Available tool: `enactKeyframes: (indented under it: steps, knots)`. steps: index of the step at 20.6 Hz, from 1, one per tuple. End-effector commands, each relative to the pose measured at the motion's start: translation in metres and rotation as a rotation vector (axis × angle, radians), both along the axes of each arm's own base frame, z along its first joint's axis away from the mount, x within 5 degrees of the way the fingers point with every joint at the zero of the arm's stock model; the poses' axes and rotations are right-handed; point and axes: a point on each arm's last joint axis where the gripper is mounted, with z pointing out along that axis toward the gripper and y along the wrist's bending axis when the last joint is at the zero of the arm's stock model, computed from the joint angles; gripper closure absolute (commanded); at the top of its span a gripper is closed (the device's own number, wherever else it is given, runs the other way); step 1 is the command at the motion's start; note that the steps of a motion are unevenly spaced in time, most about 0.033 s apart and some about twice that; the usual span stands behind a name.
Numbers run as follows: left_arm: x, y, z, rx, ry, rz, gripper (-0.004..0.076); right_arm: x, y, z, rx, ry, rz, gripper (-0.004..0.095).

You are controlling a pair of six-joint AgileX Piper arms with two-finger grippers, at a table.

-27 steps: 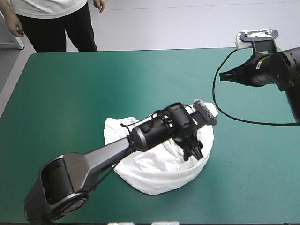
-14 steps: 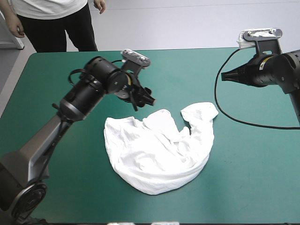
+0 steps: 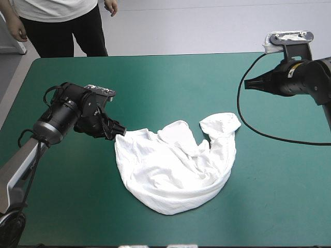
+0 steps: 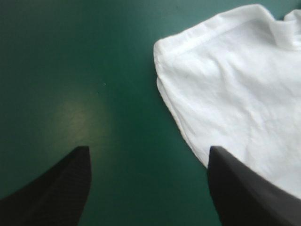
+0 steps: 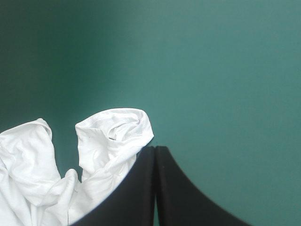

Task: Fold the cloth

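The white T-shirt (image 3: 176,168) lies crumpled in a rounded heap on the teal-green cover, a little right of the table's middle. My left gripper (image 3: 118,130) is well above the shirt's left corner, open, with bare cover between its fingers. In the left wrist view that gripper (image 4: 148,155) has one black finger (image 4: 240,188) over the hemmed edge of the T-shirt (image 4: 235,89). My right gripper (image 3: 247,84) hangs shut above the table's far right, apart from the shirt. Its wrist view shows the shut fingers (image 5: 146,188) with the T-shirt (image 5: 106,141) below and beyond.
A person stands beyond the table's far left edge, hands off the table. Bare teal-green cover (image 3: 67,196) spreads left and in front of the shirt, and more lies to the right (image 3: 279,181).
My left arm lifted off the shirt's middle, swung to the far left, then came down toward the shirt's left corner. The shirt stayed as it was. The right arm barely moved.
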Motion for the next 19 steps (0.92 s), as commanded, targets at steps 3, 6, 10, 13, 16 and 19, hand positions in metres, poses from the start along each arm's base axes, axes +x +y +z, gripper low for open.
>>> enactKeyframes:
  steps: [3,6,10,13,16,19]
  knots:
    - [0.015,0.003,-0.010,-0.033,0.004,0.030,0.0219,-0.014,-0.005,0.017,0.007,-0.065,-0.010,0.0925]
    - [0.036,-0.006,-0.042,-0.089,0.075,0.026,0.0219,-0.014,-0.005,0.017,0.007,-0.065,-0.010,0.0925]
    - [0.056,-0.013,-0.077,-0.084,0.122,0.014,0.0219,-0.014,-0.005,0.017,0.007,-0.065,-0.010,0.0926]
    - [0.065,-0.008,-0.100,-0.064,0.175,0.045,0.0219,-0.014,-0.006,0.017,0.004,-0.066,-0.012,0.0925]
    - [0.072,-0.008,-0.116,-0.067,0.193,0.043,0.0236,-0.014,-0.006,0.017,0.004,-0.066,-0.012,0.0926]
    - [0.075,-0.012,-0.128,-0.089,0.222,0.050,0.0449,-0.012,-0.004,0.013,0.011,-0.051,-0.006,0.0924]
